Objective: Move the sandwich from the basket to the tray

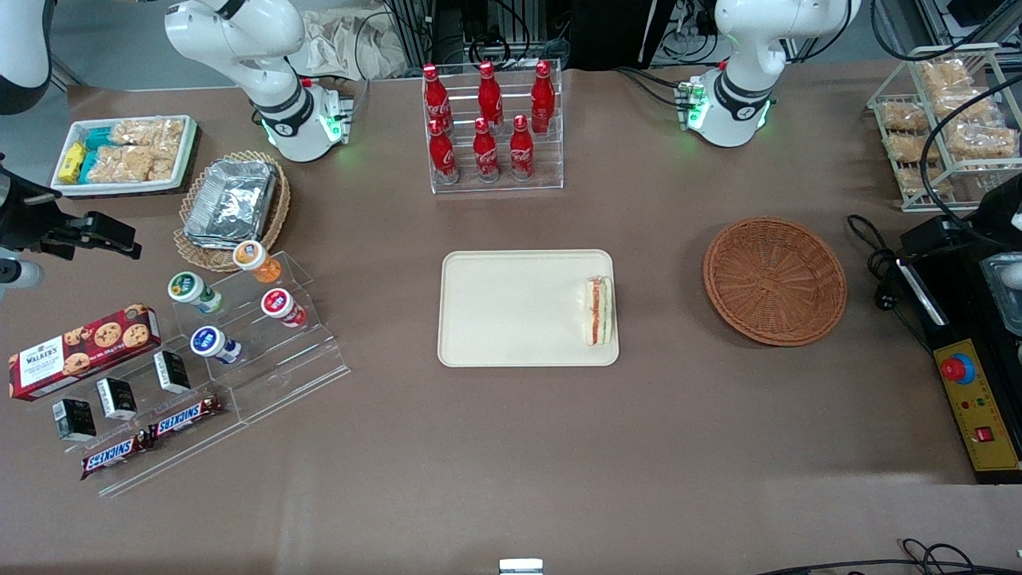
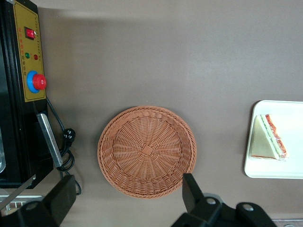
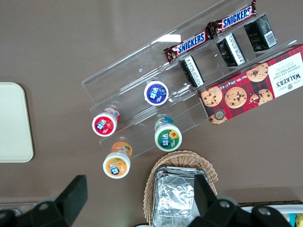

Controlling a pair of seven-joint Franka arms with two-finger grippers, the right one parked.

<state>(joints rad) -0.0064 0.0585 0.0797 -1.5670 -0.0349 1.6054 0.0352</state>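
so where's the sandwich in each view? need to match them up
Front view: the sandwich lies on the tray, at the tray's edge nearest the basket.
Left wrist view: the sandwich lies on the tray; the gripper hangs open above the table beside the empty basket.
Right wrist view: not in it; only a bare corner of the tray shows.
Shared landmark: the tray.

Three cameras: one high front overview, two wrist views looking straight down

The front view takes in the whole worktop point(image 1: 511, 447) from above. The left wrist camera hangs high over the basket point(image 2: 147, 151), its tool point(image 2: 128, 201) open at the frame edge, sharing basket, sandwich point(image 2: 268, 138) and tray point(image 2: 284, 168) edge with the front view
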